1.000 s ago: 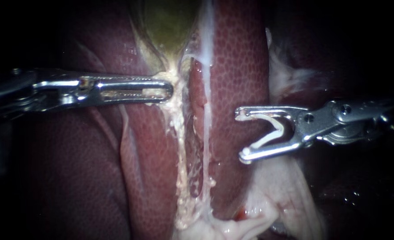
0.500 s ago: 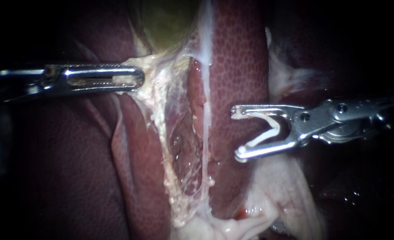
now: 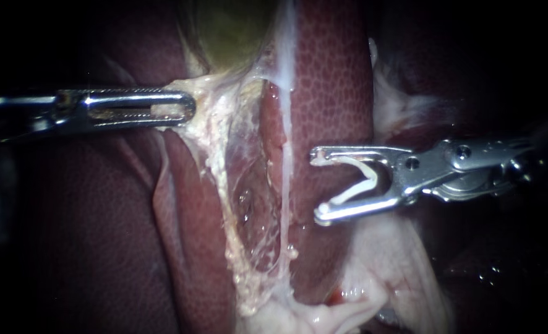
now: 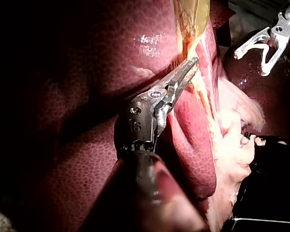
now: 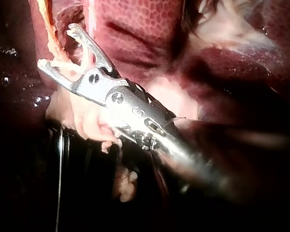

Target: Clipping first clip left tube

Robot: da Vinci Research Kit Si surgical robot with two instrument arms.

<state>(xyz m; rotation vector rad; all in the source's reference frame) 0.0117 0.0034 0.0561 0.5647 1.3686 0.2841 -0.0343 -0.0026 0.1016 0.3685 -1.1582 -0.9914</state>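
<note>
My left instrument (image 3: 187, 108) has its slotted jaws shut on the pale tissue just below the green gallbladder (image 3: 231, 31), drawing it to the left. A thin membrane is stretched between the left tube (image 3: 221, 192) and the right tube (image 3: 284, 185). My right instrument (image 3: 316, 187) sits just right of the right tube, its jaws wide apart with a white clip (image 3: 363, 179) seated against both. No tube lies between those jaws. The left wrist view shows the left instrument (image 4: 191, 65) gripping that tissue. The right wrist view shows the right instrument (image 5: 57, 47) with the clip (image 5: 79, 60).
Dark red liver (image 3: 329, 80) lies on both sides of the tubes. Pale fatty tissue (image 3: 385, 272) lies under and below the right instrument. The right instrument (image 4: 251, 60) shows beyond the left instrument's tip in the left wrist view.
The left instrument has pulled its held tissue leftward and a little up, spreading the membrane between the tubes. The right instrument has moved left, closer to the right tube.
</note>
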